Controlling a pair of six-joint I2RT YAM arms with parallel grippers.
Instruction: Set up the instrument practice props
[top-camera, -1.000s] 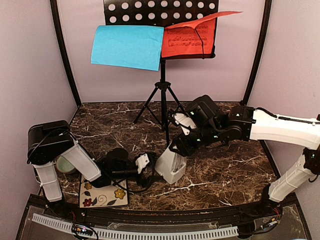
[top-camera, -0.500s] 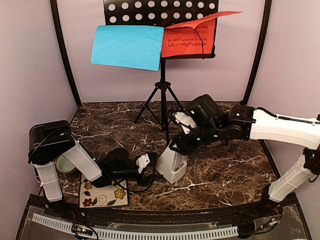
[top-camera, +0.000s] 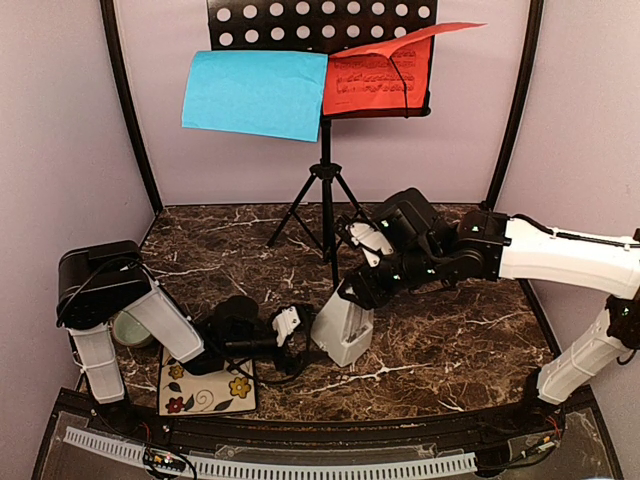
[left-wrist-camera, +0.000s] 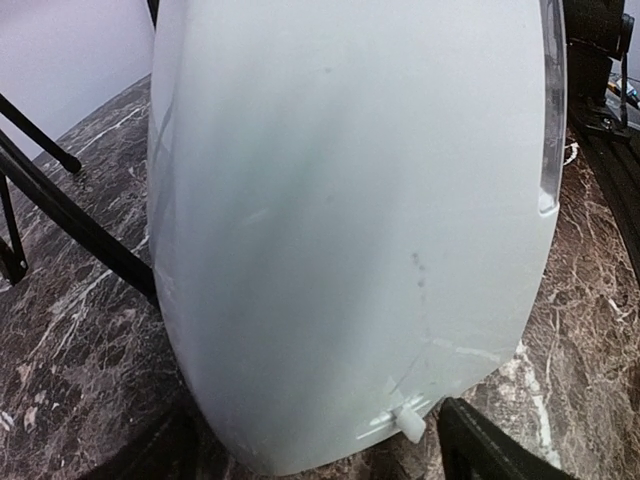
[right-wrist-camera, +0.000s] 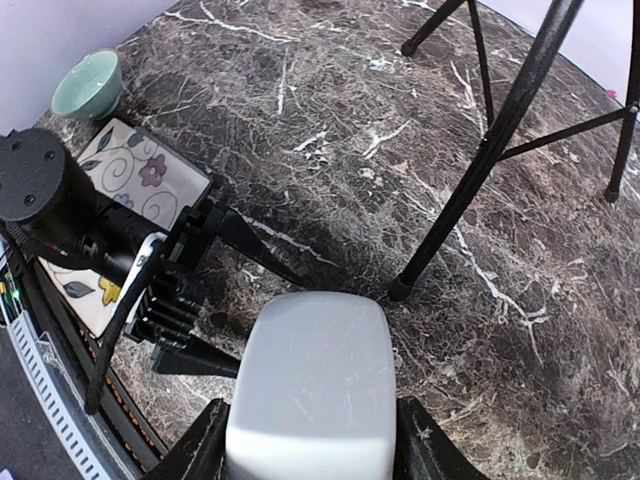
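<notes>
Near centre of dark marble table (top-camera: 460, 345), just near of black tripod music stand (top-camera: 325, 200): small white pyramid-shaped metronome (top-camera: 342, 332), upright. Top pinched by right gripper (top-camera: 352, 294). At its left, left gripper (top-camera: 304, 342) spread, fingers flanking base; contact unclear.

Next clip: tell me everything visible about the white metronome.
The metronome is a small white tapered block with a flat, rounded top. It looks like smooth plastic, with a few faint marks visible in the left wrist view. It stands roughly upright on the marble table, in front of the music stand. The right gripper clamps its top, and the left gripper is open, its fingers flanking the lower body.
</notes>
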